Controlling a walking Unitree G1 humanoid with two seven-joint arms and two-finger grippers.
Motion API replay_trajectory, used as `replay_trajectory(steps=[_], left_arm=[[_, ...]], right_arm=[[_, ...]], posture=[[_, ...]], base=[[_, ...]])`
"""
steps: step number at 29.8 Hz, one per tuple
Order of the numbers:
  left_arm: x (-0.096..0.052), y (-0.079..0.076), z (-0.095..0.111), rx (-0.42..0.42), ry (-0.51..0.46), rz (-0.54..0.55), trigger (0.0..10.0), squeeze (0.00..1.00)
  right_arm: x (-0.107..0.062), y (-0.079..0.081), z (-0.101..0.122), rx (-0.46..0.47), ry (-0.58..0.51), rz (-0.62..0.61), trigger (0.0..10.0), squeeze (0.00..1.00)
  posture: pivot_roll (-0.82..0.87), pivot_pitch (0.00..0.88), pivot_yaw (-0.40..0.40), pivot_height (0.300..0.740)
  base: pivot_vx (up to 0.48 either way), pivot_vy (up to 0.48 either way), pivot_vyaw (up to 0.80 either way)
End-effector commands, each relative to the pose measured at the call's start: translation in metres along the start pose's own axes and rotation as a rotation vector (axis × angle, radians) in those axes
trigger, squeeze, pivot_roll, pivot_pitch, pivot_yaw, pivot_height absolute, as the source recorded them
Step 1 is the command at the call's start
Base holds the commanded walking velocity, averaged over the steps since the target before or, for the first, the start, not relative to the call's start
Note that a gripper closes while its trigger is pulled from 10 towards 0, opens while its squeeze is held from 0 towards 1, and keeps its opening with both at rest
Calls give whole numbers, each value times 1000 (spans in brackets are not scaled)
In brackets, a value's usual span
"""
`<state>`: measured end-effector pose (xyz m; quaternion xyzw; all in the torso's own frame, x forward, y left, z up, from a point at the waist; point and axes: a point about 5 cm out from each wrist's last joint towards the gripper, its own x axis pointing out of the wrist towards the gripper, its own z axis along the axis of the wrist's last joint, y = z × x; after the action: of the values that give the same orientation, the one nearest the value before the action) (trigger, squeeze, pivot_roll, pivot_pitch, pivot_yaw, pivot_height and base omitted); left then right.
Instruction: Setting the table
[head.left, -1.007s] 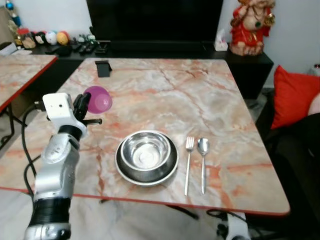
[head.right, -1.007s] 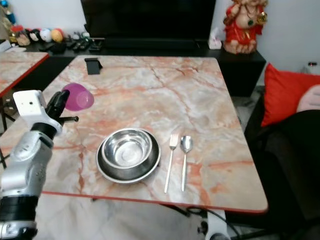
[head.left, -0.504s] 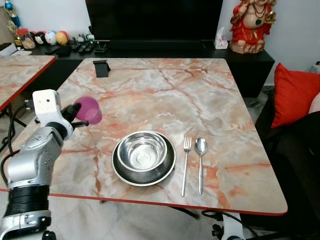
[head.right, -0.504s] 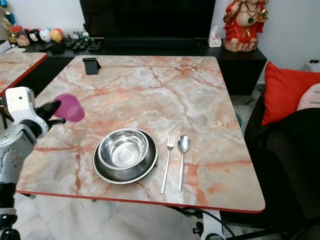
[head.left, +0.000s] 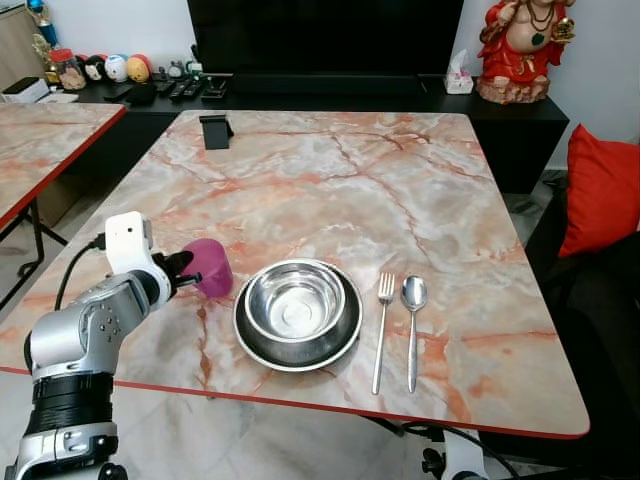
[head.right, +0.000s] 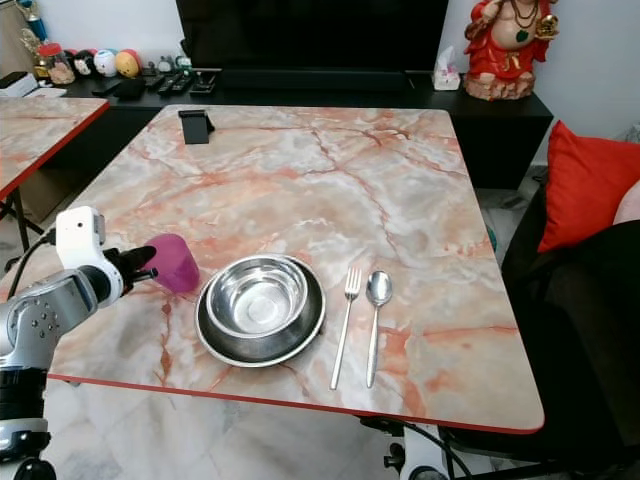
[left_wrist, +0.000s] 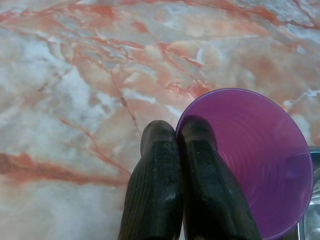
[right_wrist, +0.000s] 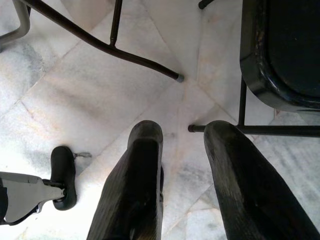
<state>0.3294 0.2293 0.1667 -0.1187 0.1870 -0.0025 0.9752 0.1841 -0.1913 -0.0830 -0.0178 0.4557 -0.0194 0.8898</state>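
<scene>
The left end effector pinches the rim of the purple cup just left of the steel bowl on the marble surface, while the right end effector hangs parted above the floor

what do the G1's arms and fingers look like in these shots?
Left arm: silver metal shell, black ribbed band lower down, white boxy wrist camera module with a black cable looping off it. Left gripper: two long black fingers with textured pads. Right gripper: the same long black fingers, matte and textured.

Red cushion, red figurine, perhaps ceramic.
</scene>
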Motion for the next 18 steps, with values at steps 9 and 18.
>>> replay_trajectory(steps=[9,18], left_arm=[[10,-9,10,61,6,-10,10000,0],[14,-11,7,80,23,-5,10000,0]], right_arm=[[0,2,-1,-10,6,8,10000,0],[0,3,-2,-12,10,9,10000,0]], posture=[[-38,0,49,740],[-39,0,53,740]], base=[[0,0,0],[0,0,0]])
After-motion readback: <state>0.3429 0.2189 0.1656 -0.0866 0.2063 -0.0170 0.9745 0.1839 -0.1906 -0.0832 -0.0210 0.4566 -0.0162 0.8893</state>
